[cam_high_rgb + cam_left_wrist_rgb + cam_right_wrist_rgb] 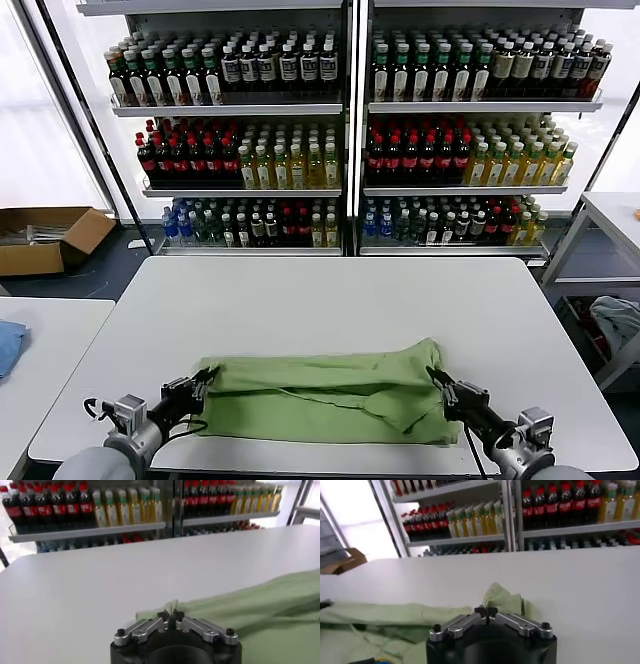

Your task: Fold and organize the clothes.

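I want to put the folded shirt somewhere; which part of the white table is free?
The white table is bare across its whole far part, between the light green polo shirt and the bottle shelves. Narrow bare strips lie beside each shirt end. The near edge is crowded: the left gripper and right gripper pinch the shirt's ends there.

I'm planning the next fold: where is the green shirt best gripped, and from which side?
Grip the green shirt at its two short ends, from the robot's side. It lies as a long flat band across the table. The left tool and right tool are shut on those ends.
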Action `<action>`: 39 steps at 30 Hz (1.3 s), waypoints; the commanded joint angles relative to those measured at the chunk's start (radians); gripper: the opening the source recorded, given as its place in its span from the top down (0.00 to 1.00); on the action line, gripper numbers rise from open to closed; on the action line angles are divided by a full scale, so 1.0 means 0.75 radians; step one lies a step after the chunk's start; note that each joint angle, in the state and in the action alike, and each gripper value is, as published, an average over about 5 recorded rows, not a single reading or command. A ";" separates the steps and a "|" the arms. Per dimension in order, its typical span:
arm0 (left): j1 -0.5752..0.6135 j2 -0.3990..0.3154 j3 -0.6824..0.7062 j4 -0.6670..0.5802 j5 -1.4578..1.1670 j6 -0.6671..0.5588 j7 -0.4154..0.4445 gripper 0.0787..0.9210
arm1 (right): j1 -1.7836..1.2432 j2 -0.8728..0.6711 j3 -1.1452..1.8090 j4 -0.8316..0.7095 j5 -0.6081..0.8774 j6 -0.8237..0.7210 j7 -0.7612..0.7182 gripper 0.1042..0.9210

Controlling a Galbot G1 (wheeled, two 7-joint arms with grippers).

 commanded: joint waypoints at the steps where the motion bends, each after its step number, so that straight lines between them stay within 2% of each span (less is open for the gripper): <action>1: 0.122 -0.026 -0.068 -0.062 0.101 0.018 0.006 0.78 | -0.145 0.001 0.128 0.046 -0.064 0.000 0.005 0.83; 5: 0.145 -0.014 -0.132 -0.099 0.091 0.027 -0.005 0.63 | -0.119 -0.020 0.239 0.006 -0.051 0.046 0.001 0.68; 8: 0.155 -0.031 -0.162 -0.144 0.051 0.023 -0.056 0.53 | -0.095 -0.013 0.322 -0.028 -0.047 0.132 -0.009 0.58; 14: 0.150 -0.129 -0.100 -0.210 -0.055 -0.001 -0.239 0.33 | -0.076 0.038 0.428 -0.099 -0.018 0.317 -0.015 0.37; 18: 0.148 -0.184 -0.021 -0.192 -0.095 -0.006 -0.378 0.19 | -0.116 0.060 0.442 -0.103 0.011 0.354 -0.014 0.23; 21: 0.134 -0.215 0.030 -0.167 -0.130 0.001 -0.487 0.13 | -0.142 0.073 0.439 -0.103 0.011 0.367 -0.013 0.15; 28: 0.075 -0.256 0.109 -0.087 -0.144 0.014 -0.635 0.12 | -0.160 0.083 0.428 -0.096 0.013 0.378 -0.010 0.12; 33: 0.059 -0.266 0.138 -0.067 -0.125 0.019 -0.681 0.14 | -0.168 0.078 0.436 -0.094 0.026 0.383 -0.010 0.12; 39: 0.082 -0.284 0.174 -0.086 -0.073 0.019 -0.697 0.34 | -0.165 0.079 0.434 -0.092 0.033 0.381 -0.008 0.12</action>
